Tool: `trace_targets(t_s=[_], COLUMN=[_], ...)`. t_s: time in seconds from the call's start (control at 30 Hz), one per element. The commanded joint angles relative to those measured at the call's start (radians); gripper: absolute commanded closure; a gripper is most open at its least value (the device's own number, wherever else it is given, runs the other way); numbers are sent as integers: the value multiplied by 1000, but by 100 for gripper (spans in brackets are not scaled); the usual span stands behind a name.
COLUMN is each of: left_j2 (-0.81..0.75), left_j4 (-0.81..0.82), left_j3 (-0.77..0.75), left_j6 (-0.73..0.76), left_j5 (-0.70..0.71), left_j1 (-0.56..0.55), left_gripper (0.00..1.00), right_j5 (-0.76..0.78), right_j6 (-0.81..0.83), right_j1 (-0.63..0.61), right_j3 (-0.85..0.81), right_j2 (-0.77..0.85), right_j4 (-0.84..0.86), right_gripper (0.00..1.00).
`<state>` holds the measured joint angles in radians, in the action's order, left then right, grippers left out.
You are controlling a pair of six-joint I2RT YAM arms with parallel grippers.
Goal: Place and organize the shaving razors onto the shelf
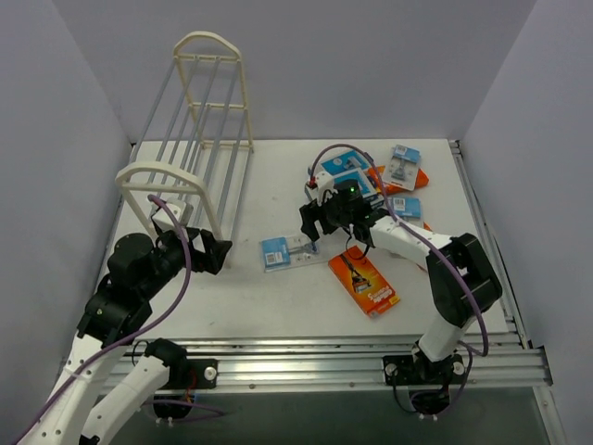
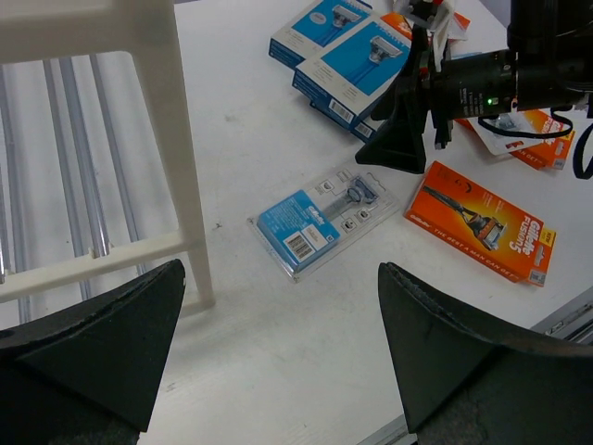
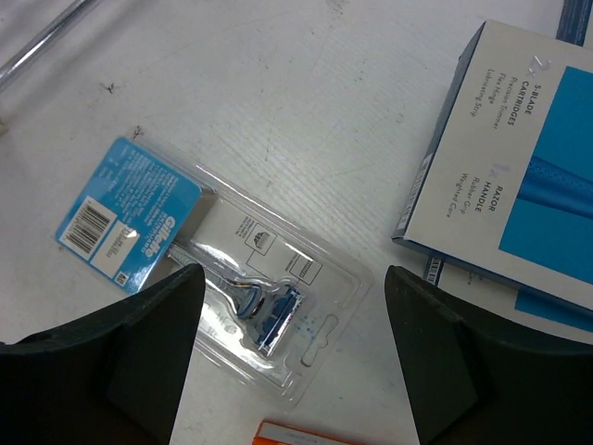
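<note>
A white worktop (image 1: 278, 297) sits between grey walls. Nearest, the left end effector (image 1: 213, 251) is wide open and empty beside the near arch of the shelf (image 1: 156, 169). At mid-table a blister pack (image 1: 289, 250) lies flat, with the right end effector (image 1: 313, 229) open above it, gripping nothing. An orange box (image 1: 369, 281) lies just right of it. Blue-and-white boxes (image 1: 347, 176) lie farther back.

Blister pack (image 1: 289, 250): clear plastic over white card, blue header with black-and-white barcode, blue razor head inside. Orange box (image 1: 369, 283) at its 4 o'clock has pale lettering and a dark razor picture; blue-and-white boxes (image 1: 347, 176) at 1 o'clock carry dark print. Shelf (image 1: 199, 148) cream-white, table (image 1: 269, 306) white, left gripper (image 2: 278, 371) and right gripper (image 3: 292, 306) black.
</note>
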<state>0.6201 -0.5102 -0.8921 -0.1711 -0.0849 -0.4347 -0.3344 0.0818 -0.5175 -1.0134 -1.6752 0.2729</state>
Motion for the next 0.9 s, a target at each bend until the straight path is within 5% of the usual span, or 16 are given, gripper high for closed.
trace_targets(t_s=[0.0, 0.23, 0.87], left_j2=[-26, -14, -5], left_j4=[65, 56, 52], left_j3=[5, 1, -1], left_j6=[12, 10, 8], left_j5=[10, 17, 11], left_j1=[4, 4, 4], left_gripper=[6, 6, 6], right_j5=[-34, -100, -112], right_j6=[99, 202, 372], right_j1=[4, 1, -104], right_j3=[-34, -37, -45], right_j2=[-27, -77, -135], right_j4=[3, -20, -115], right_gripper=[26, 32, 27])
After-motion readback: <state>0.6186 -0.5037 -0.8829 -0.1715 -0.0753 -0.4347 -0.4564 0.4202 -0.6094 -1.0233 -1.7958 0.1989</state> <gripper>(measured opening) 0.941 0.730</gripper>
